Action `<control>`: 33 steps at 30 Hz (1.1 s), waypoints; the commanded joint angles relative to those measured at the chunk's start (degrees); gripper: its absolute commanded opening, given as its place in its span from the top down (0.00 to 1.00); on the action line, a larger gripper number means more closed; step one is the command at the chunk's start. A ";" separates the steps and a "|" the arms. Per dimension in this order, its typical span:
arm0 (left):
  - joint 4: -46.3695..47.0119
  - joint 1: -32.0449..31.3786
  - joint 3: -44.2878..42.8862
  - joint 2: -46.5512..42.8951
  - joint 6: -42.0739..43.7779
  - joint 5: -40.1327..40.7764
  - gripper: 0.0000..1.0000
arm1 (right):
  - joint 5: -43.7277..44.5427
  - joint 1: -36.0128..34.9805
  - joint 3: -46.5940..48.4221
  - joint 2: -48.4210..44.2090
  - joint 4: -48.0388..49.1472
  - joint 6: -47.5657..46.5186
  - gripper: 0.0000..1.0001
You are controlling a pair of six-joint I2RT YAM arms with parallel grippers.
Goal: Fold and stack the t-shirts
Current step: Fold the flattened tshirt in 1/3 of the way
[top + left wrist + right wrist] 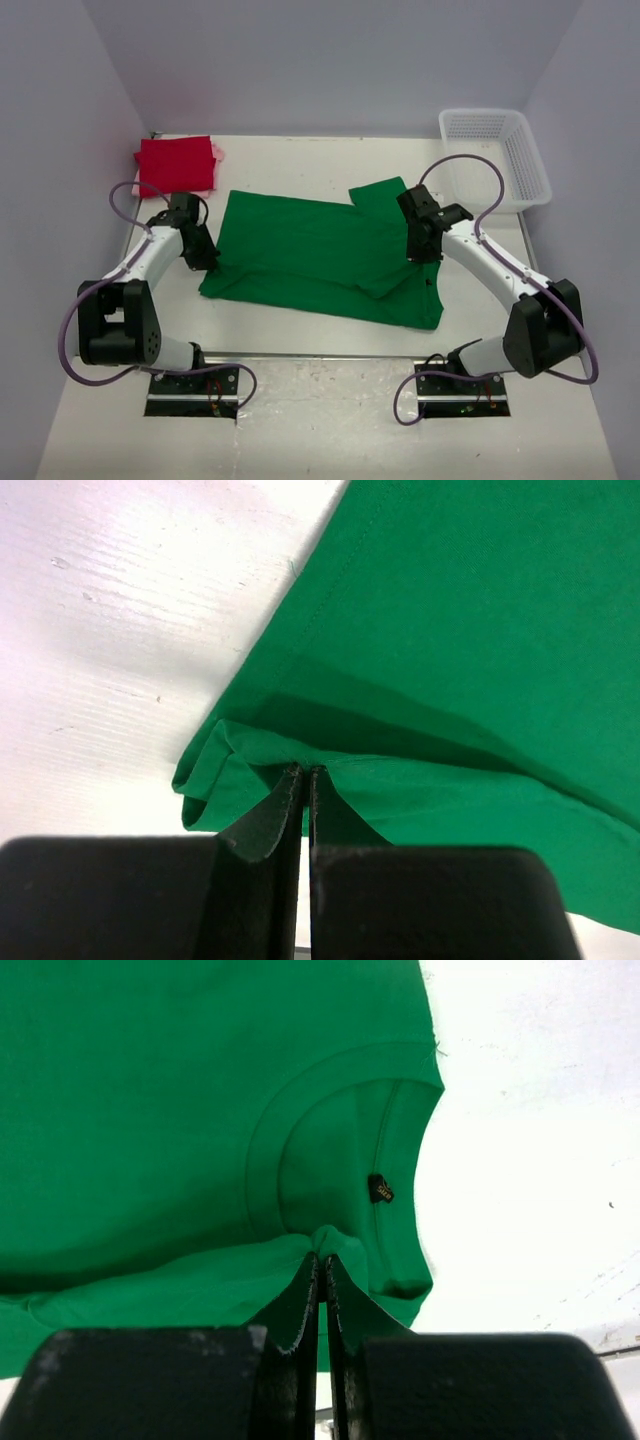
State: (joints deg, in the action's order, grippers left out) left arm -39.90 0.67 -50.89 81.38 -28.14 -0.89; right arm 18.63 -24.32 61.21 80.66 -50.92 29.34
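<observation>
- Left gripper (205,260) and right gripper (422,255) each pinch opposite ends of one smooth green shirt (310,250), which lies partly folded on the white table (300,165). Beyond its far left corner lie one folded red shirt (176,163) and one pink shirt (218,152), only a sliver showing. One white mesh basket (497,155) stands beyond its right.
- Left wrist: two black fingers (265,825) are closed on a bunched hem fold.
- Right wrist: two fingers (295,1305) are closed on cloth beside the ribbed collar (330,1090), with one small black label (380,1188) inside it.

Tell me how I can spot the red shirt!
Look at the white table, in its far left corner. The folded red cloth t-shirt lies there, beyond the big spread-out green cloth t-shirt. It is the only red thing, a neat small square.
</observation>
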 commanded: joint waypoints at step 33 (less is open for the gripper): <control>5.44 0.04 -5.71 8.53 -1.47 -0.61 0.92 | 1.67 4.10 5.59 10.30 4.25 -1.92 1.00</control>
State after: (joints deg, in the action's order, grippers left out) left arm -37.17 0.67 -54.57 89.82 -28.97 -0.16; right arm 18.61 -20.62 64.71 90.19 -47.97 27.83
